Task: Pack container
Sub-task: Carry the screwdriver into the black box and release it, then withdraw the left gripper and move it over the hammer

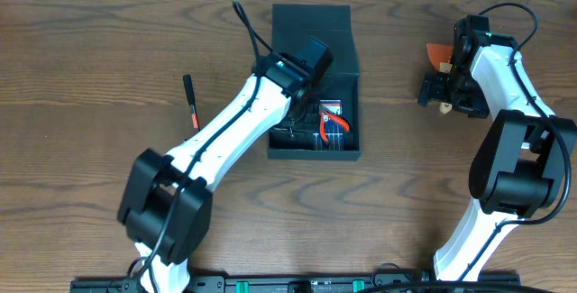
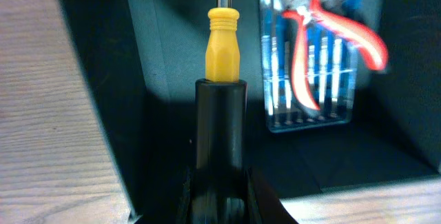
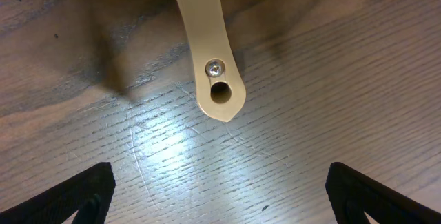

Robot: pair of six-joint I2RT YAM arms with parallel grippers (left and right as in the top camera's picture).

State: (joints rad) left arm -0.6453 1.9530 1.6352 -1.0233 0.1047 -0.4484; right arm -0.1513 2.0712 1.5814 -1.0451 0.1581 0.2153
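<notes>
The container [image 1: 314, 24] is a dark box with its flap lid open toward the back. Inside lie red-handled pliers [image 1: 326, 122] on a clear blue bit case [image 1: 335, 136]; both also show in the left wrist view, the pliers [image 2: 329, 29] on the case [image 2: 310, 107]. My left gripper [image 2: 219, 193] is inside the box [image 2: 89, 79], shut on a screwdriver [image 2: 222, 52] with a black and yellow handle. In the overhead view the left gripper [image 1: 300, 111] is at the box's left half. My right gripper [image 3: 220, 196] is open and empty above the table, just short of a beige tool handle [image 3: 207, 52].
A thin black and red tool [image 1: 190, 100] lies on the table left of the box. An orange piece [image 1: 439, 54] lies by the right gripper [image 1: 442, 90] at the back right. The left arm crosses the table's middle toward the box.
</notes>
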